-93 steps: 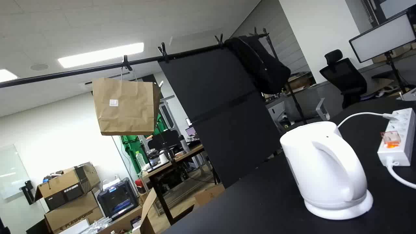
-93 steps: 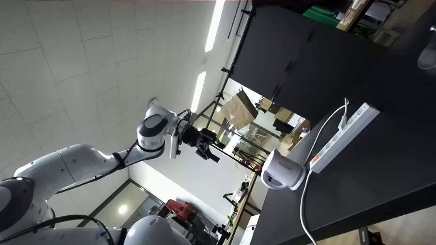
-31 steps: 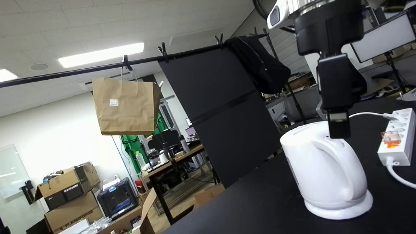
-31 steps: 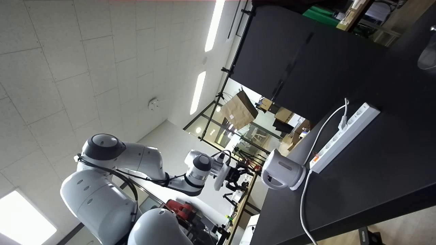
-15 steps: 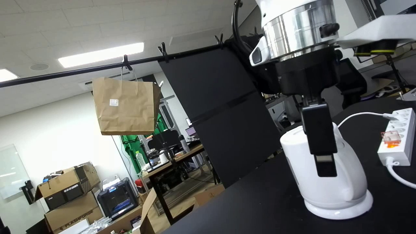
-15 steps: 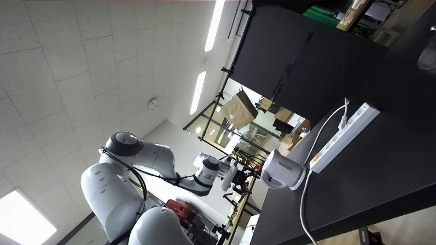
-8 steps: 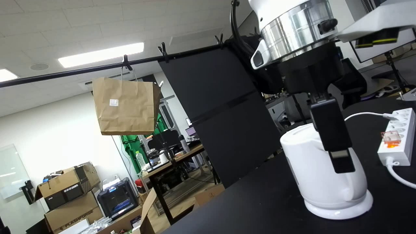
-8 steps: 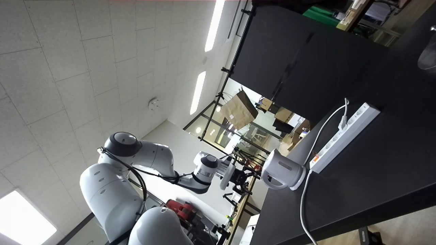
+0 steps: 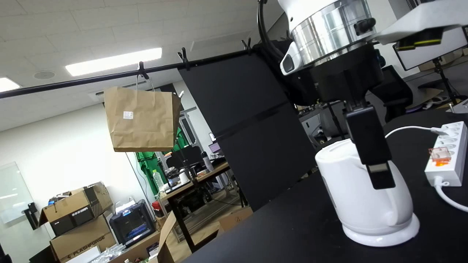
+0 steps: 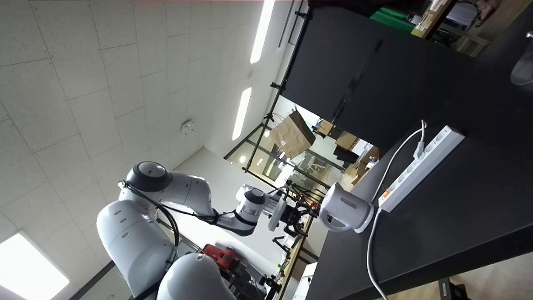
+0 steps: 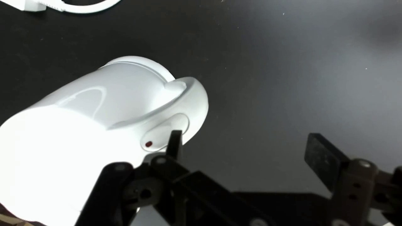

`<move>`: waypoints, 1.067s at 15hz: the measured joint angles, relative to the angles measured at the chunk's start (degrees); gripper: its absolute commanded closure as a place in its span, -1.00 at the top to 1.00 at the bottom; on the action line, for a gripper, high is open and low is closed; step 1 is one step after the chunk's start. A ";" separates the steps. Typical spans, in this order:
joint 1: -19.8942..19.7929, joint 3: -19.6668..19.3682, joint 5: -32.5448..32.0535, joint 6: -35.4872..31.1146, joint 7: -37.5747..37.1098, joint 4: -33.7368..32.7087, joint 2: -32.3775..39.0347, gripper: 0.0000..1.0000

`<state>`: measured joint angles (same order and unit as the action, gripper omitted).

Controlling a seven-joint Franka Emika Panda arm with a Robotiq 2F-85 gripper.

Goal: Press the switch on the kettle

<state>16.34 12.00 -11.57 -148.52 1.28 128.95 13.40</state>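
The white kettle (image 9: 354,204) stands upright on the black table; it also shows in an exterior view (image 10: 345,208) and the wrist view (image 11: 125,84). In the wrist view an oval switch (image 11: 161,131) with a small red mark lies on top of the handle (image 11: 196,103). My gripper (image 11: 246,142) is open and empty, with its jaws wide apart. One fingertip overlaps the switch in the wrist view; I cannot tell whether it touches. In an exterior view one finger (image 9: 380,175) appears in front of the kettle and hides part of the handle; the other finger is hidden there.
A white power strip (image 9: 446,157) with an orange switch lies on the black table (image 9: 292,226) beside the kettle; it also shows in an exterior view (image 10: 420,168). Its white cable (image 10: 370,258) runs over the table edge. A second white cord (image 10: 395,154) runs from its plug towards the kettle.
The arm has come into view and down to the kettle. In the last second the gripper tilted and shifted towards the handle side, then rose slightly. The kettle has not moved.
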 measured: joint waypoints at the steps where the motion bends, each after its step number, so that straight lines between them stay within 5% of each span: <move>1: 0.00 -0.12 -0.31 0.00 -0.01 0.00 0.00 1.00; 16: 0.00 -1.41 -3.11 0.09 -0.20 0.00 0.24 1.00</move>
<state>16.33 10.58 -14.68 -148.43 1.08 128.95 13.64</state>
